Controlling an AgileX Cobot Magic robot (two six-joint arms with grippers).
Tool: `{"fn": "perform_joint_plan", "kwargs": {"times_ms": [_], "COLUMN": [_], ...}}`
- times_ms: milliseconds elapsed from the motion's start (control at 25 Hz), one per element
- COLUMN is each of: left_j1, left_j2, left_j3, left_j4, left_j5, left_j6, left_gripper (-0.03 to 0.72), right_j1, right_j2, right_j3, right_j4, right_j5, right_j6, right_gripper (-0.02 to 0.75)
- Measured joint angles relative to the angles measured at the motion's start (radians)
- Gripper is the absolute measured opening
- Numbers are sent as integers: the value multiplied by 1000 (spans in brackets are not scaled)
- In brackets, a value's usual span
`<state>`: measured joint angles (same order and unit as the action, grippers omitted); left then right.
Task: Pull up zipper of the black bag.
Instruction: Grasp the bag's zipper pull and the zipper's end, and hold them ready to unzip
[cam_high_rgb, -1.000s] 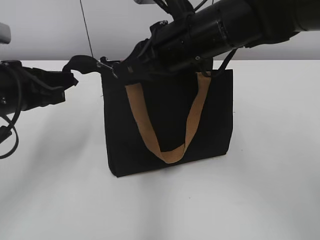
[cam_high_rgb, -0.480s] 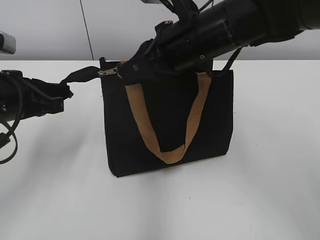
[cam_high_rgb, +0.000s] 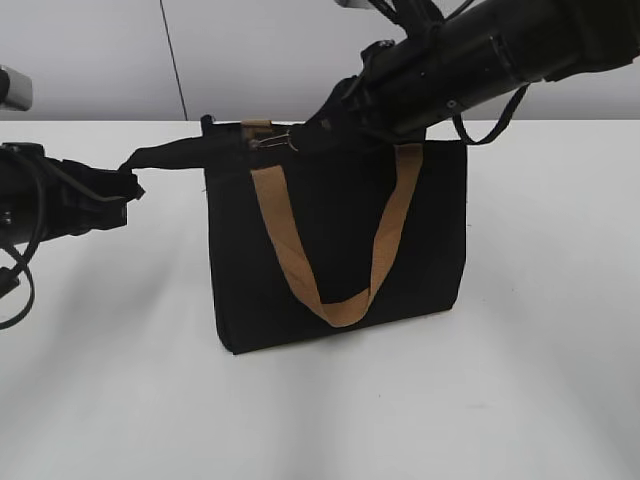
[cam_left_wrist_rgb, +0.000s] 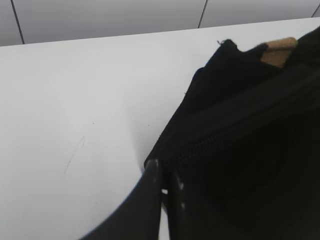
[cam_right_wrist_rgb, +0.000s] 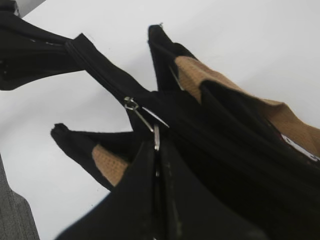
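Limp rectangular black fabric bag (cam_high_rgb: 335, 245) needs counter-tension: left tool (cam_left_wrist_rgb: 165, 182) pinches its zip-tape tail at 9 o'clock, right tool (cam_right_wrist_rgb: 156, 150) grips the small silver zipper pull (cam_right_wrist_rgb: 145, 117).

Two matte black cylindrical arms (cam_high_rgb: 480, 60) with looping black cables (cam_high_rgb: 15, 280), slim dark tool fingers (cam_right_wrist_rgb: 145, 170).

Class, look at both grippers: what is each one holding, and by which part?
The left gripper pinches the black tail of the zip track at the end of the black bag. The right gripper pinches the zipper by its silver pull tab.
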<state>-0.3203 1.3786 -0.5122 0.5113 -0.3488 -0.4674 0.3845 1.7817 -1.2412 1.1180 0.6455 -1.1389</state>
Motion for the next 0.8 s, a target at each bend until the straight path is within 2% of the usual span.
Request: {"fn": "perform_joint_plan", "kwargs": {"times_ms": [360,800], "left_j1": [0,0], "left_j2": [0,0], "left_j3": [0,0], "left_j4": [0,0], "left_j5": [3,4], "left_j6": [0,0], "left_gripper": [-6,-6], "right_j1": [-114,-245], "right_j2": [0,-32], "right_j3": [0,0], "right_j4": [-50,-149], "right_j5": [95,128], "right_j6": [44,130], "right_gripper": [-1,-1]}}
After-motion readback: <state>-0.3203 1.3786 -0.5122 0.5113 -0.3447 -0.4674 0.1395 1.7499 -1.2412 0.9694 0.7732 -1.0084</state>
